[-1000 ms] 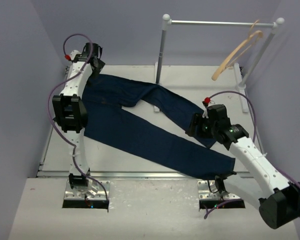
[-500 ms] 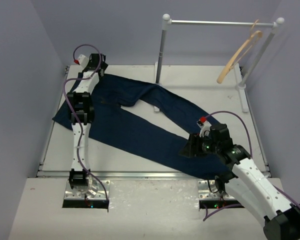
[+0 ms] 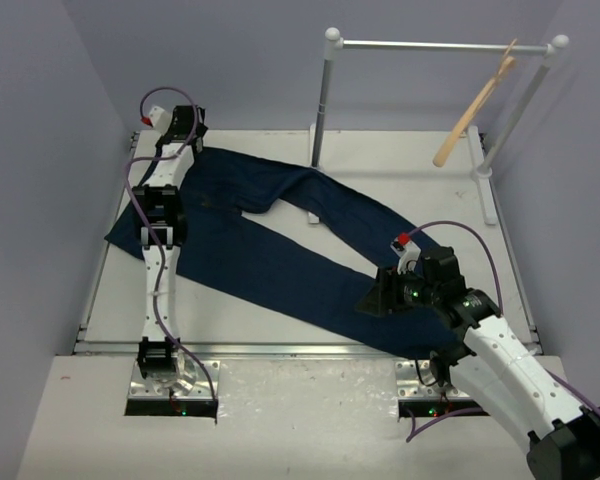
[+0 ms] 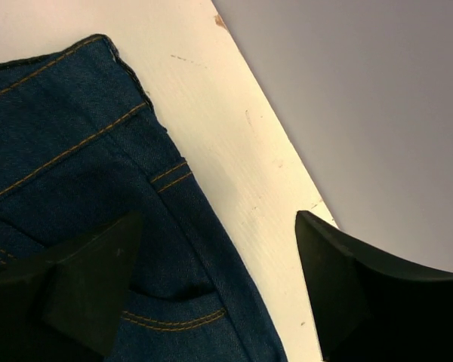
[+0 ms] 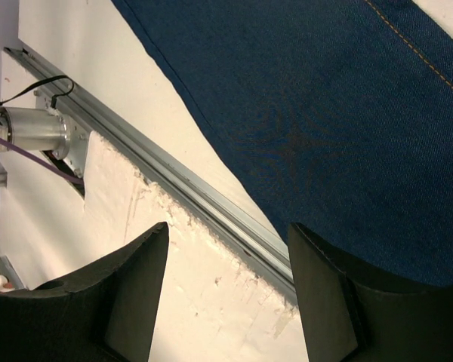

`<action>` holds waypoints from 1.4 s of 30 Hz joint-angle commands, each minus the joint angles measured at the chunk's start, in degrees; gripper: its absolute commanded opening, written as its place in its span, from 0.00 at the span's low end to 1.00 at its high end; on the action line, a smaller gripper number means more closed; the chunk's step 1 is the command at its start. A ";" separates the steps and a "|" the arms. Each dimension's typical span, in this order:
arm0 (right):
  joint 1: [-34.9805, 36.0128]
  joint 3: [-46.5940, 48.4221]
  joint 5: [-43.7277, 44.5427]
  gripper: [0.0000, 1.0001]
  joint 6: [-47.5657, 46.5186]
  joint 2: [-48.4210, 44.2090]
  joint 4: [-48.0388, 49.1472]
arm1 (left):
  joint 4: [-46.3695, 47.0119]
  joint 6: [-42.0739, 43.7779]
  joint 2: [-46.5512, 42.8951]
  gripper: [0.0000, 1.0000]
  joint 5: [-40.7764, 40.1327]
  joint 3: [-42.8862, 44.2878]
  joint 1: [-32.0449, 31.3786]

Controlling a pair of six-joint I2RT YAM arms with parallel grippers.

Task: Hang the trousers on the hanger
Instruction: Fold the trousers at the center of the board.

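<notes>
— Where are the trousers (image 3: 280, 240) lying?
— Flat on the table (image 3: 420, 160), waist at far left, legs running toward near right. The hanger (image 3: 470, 112) is hanging on the rail (image 3: 430, 46), far right.
— Fingers?
— Left fingers (image 4: 83, 286) are standing wide over the waistband corner. Right fingers (image 5: 340, 302) are hanging apart, empty, above a leg's near edge.

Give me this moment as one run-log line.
trousers flat on table | hanger hanging on rail | left tool open at waist end | right tool open over leg, empty
</notes>
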 commanded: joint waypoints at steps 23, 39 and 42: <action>0.12 0.33 3.84 0.64 -0.87 1.17 2.48 | 12.18 5.94 -10.84 0.00 20.14 -3.48 4.86; -5.04 15.55 44.53 0.73 3.33 26.17 2.20 | 1.54 8.93 -44.70 0.00 16.00 -37.94 4.72; -7.25 19.09 45.48 0.73 3.99 30.81 2.20 | -1.64 8.99 -49.80 0.00 13.93 -43.60 4.69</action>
